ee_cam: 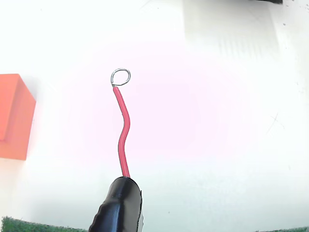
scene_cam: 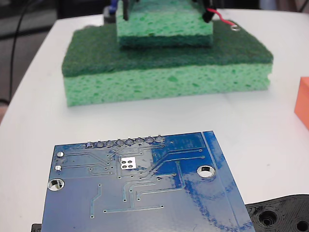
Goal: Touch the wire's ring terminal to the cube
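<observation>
Only the end effector's black tip [ee_cam: 118,205] shows, at the bottom edge of the wrist view, and whether its fingers are apart or together cannot be told. A thin red wire [ee_cam: 123,135] rises out of that tip in a gentle S-bend and ends in the ring terminal [ee_cam: 120,76], a small silver loop over bare white surface [ee_cam: 217,145]. Well to the left of the ring in this view sits the orange cube [ee_cam: 14,116], cut by the picture's edge and clear of the ring. Strips of green scouring pad show along the bottom edge to either side of the tip.

In the fixed view the black tip sits at the top edge, the red wire curving right to the ring terminal [scene_cam: 235,27] above the dark top of a large green sponge [scene_cam: 164,87]. A smaller green sponge [scene_cam: 164,24] lies stacked on it, just left of the tip. The cube [scene_cam: 302,104] shows at the right edge, lower and well apart. A blue circuit board [scene_cam: 145,188] fills the foreground, with a black plastic part [scene_cam: 282,215] at its right. Beyond the white surface's far edge the room is dark, with a black cable [scene_cam: 17,43] hanging at the left.
</observation>
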